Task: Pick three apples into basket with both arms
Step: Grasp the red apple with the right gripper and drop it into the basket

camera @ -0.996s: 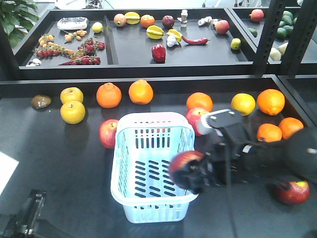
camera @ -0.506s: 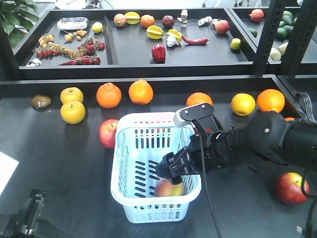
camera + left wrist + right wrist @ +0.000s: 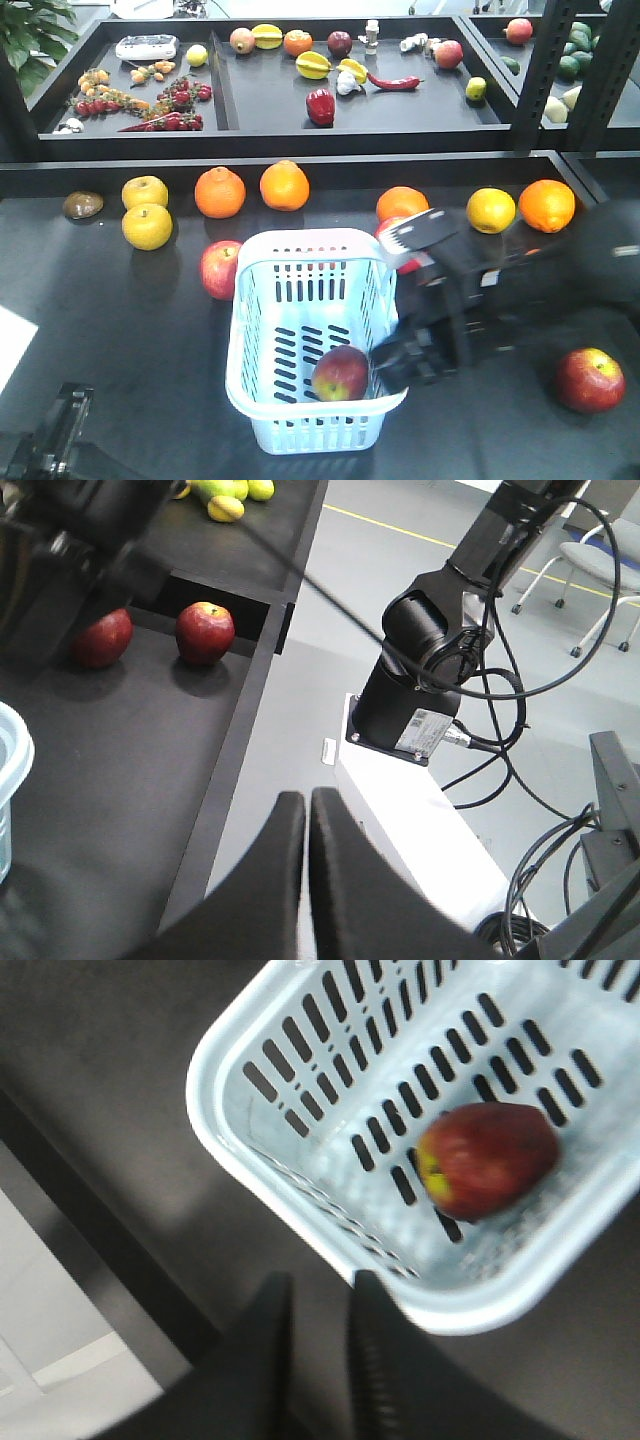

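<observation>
Dark red apple is lying inside pale blue basket, by its near wall | right arm is showing blurred, half hiding second apple | right gripper is keeping jaws slightly apart, empty | left gripper is pressing jaws together

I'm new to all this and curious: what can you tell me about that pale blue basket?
The basket is pale blue plastic, rectangular with rounded corners, its walls and floor slotted. It stands upright on the dark table. One dark red apple lies on its floor near the front right corner; the right claw hovers just outside, apart from it.
</observation>
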